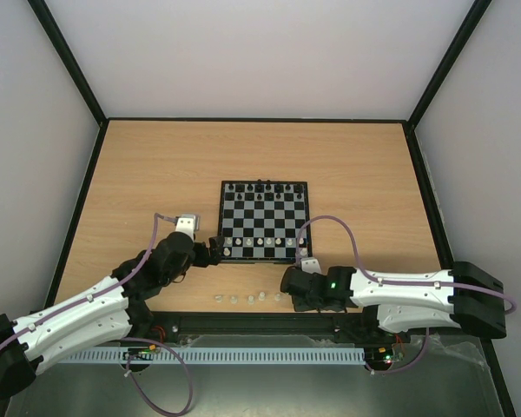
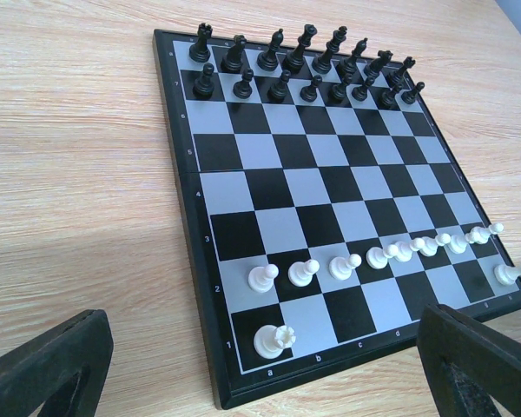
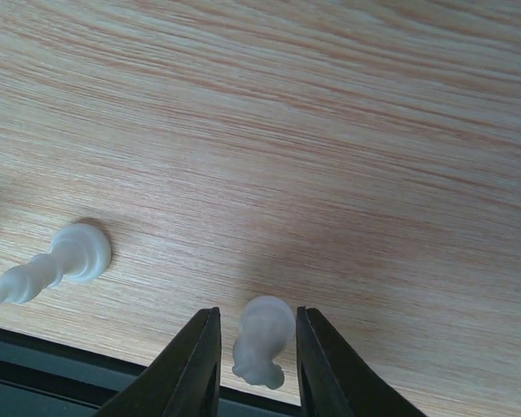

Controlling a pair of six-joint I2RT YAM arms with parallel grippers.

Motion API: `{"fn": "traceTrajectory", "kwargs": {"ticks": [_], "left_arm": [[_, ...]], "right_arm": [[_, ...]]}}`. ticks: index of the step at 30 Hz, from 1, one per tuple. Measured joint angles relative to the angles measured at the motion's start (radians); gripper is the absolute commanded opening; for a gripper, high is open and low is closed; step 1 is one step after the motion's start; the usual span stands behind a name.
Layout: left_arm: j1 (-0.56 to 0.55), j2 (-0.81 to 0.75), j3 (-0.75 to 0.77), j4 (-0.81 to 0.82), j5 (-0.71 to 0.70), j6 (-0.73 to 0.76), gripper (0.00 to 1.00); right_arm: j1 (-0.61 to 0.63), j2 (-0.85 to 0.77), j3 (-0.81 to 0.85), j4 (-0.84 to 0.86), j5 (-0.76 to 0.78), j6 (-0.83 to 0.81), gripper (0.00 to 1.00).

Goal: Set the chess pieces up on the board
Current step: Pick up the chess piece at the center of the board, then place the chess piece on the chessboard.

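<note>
1. The table (image 1: 156, 165) is judged the widest hazard. Several loose chess pieces (image 1: 247, 298) are strung along its near edge, and any that is knocked by an arm could be rolled off onto the dark strip (image 3: 61, 382) below.
2. The board (image 1: 265, 217) could be shoved and its set rows toppled. The left gripper (image 1: 214, 248) is held wide open and empty just beside its near left corner.
3. The right gripper (image 3: 256, 317) is set narrowly about one pale piece (image 3: 262, 340). A sliver of table is seen at one side, so no firm hold is shown. If pinched off-centre, the rounded piece could be squeezed out or tipped.
4. No true container is seen; only the board carries anything. Black pieces (image 2: 304, 65) are ranged in its two far rows and white pawns (image 2: 373, 256) in a near row. A corner piece (image 2: 273, 339) is stood on the near left square, and possibly another at the far right, where the view is cramped.
</note>
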Motion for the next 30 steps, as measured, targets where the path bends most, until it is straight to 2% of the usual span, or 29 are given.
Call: {"fn": "traceTrajectory", "kwargs": {"ticks": [5,15,21,30], "left_arm": [[0.000,0.000,0.000,0.000,0.000,0.000,0.99],[0.000,0.001,0.000,0.000,0.000,0.000,0.99],[0.000,0.004,0.000,0.001,0.000,0.000,0.99],[0.000,0.005,0.000,0.000,0.000,0.000,0.99]], "right_arm": [[0.000,0.004,-0.005,0.004,-0.002,0.001,0.09],[-0.012,0.022,0.030,-0.013,0.065,-0.004,0.08],[-0.125,0.079,0.142,-0.015,0.119,-0.095,0.08],[-0.292,0.262,0.314,0.003,0.151,-0.286,0.08]]}}
